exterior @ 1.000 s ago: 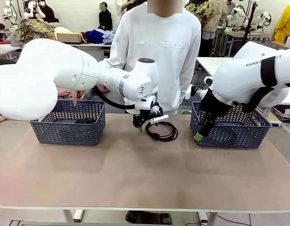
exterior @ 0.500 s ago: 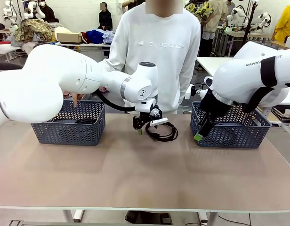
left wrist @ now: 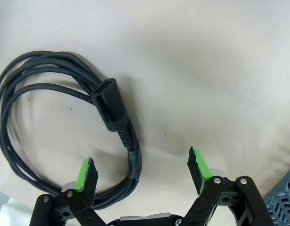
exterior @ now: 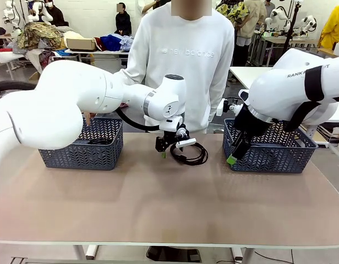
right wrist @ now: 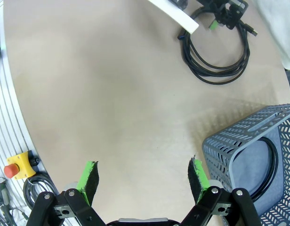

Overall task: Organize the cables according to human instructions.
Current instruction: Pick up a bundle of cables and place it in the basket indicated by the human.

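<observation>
Hovering left claw (left wrist: 140,172) agape over cable (left wrist: 65,108) rim

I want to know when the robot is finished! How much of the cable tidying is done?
Partly done, it seems. One cable lies in the left basket, and another shows inside the right basket. Right now the left pincer is open, low over the coiled cable on the table, not gripping it yet. Left to do: grab that cable and put it in a basket. The right pincer waits open.
</observation>
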Controlling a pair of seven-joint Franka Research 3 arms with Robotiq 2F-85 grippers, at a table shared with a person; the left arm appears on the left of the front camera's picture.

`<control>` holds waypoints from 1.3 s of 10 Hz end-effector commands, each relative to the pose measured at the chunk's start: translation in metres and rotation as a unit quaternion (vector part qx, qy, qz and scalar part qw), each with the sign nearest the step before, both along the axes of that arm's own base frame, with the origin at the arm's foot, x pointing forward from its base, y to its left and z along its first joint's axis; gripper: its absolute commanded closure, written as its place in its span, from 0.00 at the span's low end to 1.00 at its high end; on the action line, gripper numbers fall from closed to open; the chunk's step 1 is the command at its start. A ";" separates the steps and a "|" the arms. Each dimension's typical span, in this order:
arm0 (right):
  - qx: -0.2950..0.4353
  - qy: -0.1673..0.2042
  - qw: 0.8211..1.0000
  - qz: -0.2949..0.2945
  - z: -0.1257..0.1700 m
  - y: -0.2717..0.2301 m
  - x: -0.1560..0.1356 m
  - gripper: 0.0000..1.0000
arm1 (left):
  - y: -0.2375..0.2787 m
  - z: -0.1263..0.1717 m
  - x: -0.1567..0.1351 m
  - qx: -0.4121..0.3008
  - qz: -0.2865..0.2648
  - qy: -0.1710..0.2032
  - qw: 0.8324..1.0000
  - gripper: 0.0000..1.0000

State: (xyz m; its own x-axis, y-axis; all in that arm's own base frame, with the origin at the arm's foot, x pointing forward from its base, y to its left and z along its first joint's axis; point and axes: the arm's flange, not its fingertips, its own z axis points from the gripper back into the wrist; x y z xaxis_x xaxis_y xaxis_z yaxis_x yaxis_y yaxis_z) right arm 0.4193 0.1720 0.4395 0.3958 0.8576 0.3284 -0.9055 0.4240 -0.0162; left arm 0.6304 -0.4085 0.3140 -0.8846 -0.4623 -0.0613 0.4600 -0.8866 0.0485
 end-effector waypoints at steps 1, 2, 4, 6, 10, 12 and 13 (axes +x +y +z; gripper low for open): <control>-0.005 -0.003 1.000 -0.003 0.002 0.001 0.001 0.00 | 0.000 0.003 0.006 0.016 -0.002 0.004 1.000 0.00; -0.005 -0.003 1.000 -0.003 0.002 0.001 0.001 0.00 | 0.002 0.002 0.005 0.016 0.001 0.004 1.000 0.00; -0.005 -0.003 1.000 -0.003 0.002 0.001 0.001 0.00 | 0.002 0.002 0.005 0.017 -0.001 0.016 1.000 0.04; -0.005 -0.003 1.000 -0.003 0.002 0.001 0.001 0.00 | 0.001 0.002 0.005 0.019 0.006 0.025 0.999 0.23; -0.005 -0.003 1.000 -0.003 0.002 0.001 0.001 0.00 | 0.005 0.002 0.005 0.020 0.014 0.032 0.999 0.62; -0.005 -0.003 1.000 -0.003 0.002 0.001 0.001 0.00 | 0.006 0.001 0.005 0.021 0.017 0.034 0.999 0.81; -0.005 -0.003 1.000 -0.003 0.002 0.001 0.001 0.00 | 0.007 0.002 0.005 0.019 0.019 0.036 0.999 0.96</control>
